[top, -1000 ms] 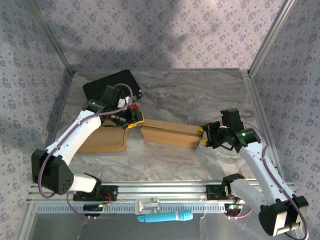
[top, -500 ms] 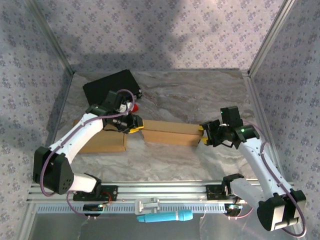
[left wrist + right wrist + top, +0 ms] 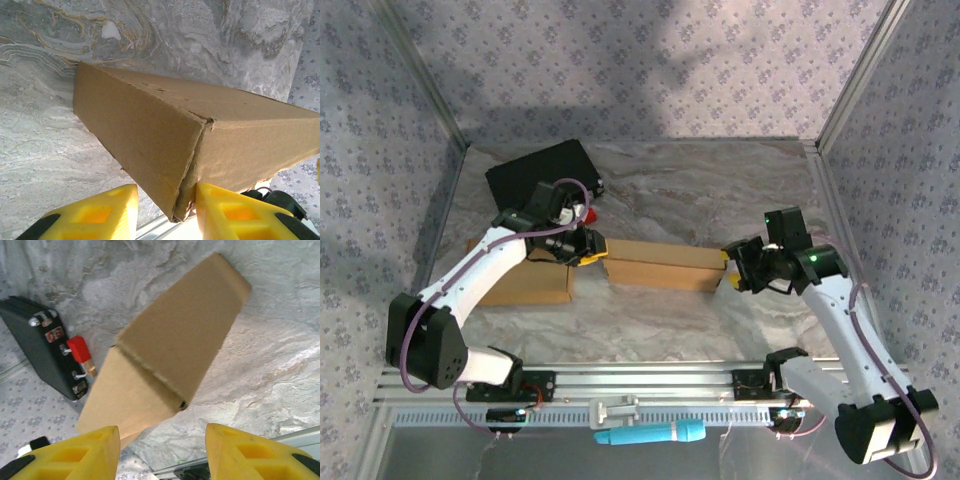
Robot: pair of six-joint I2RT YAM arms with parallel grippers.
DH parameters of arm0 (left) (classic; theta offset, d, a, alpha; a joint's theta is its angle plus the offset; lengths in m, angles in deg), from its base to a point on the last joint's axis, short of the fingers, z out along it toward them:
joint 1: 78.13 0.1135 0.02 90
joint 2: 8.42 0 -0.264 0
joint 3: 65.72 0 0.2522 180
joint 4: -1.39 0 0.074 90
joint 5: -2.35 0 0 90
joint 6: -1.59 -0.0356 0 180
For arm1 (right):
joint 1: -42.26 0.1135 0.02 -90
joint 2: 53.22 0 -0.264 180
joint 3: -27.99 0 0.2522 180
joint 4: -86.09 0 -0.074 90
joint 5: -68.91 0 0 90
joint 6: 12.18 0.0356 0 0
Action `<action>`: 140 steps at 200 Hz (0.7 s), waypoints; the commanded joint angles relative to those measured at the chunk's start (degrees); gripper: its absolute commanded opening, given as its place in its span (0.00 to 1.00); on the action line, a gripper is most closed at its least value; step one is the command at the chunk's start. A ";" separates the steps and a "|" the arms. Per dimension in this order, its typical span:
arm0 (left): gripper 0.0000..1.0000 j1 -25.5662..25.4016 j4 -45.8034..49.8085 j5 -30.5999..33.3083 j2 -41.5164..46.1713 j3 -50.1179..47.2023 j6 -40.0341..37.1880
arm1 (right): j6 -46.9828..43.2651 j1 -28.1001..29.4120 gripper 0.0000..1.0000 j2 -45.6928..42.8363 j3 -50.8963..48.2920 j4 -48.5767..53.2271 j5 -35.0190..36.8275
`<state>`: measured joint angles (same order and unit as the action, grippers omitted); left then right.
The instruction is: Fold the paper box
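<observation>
Cardboard box [image 3: 660, 265], left hand [image 3: 589, 249], right hand [image 3: 728, 268] flanking

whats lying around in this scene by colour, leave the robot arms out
brown cardboard boxes: 2
black hard case: 1
teal plastic tool: 1
red item with wooden handle: 1
total: 5

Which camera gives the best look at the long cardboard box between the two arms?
The top external view: the box lies in sight along its full length. The wrist views each look along it from one end, close up.
</observation>
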<state>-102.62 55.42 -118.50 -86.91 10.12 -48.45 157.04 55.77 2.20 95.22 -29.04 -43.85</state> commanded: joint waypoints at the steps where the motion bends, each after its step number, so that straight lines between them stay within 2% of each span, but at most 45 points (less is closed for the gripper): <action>1: 0.35 -0.29 1.48 2.15 -0.36 -1.40 -0.03 | -0.37 -0.14 0.48 2.04 -2.54 -0.47 -0.70; 38: 0.35 -0.54 -0.60 2.07 0.09 -2.05 0.68 | -3.43 -0.42 0.46 2.99 0.09 0.90 0.01; 73: 0.34 -2.65 -4.08 2.04 1.24 -3.43 0.94 | -6.04 -0.51 0.43 1.59 0.41 2.23 -2.23; 101: 0.33 -5.35 -6.63 4.57 5.30 -8.50 2.79 | -8.31 -0.34 0.41 -0.33 -2.51 2.44 -5.53; 140: 0.33 -8.75 -14.43 6.69 10.63 -18.03 7.85 | -15.48 -0.71 0.40 -2.61 -9.27 4.13 -6.25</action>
<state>-109.40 44.08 -116.03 -77.12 -2.01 -44.69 147.41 55.45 0.89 89.93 -28.30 -49.10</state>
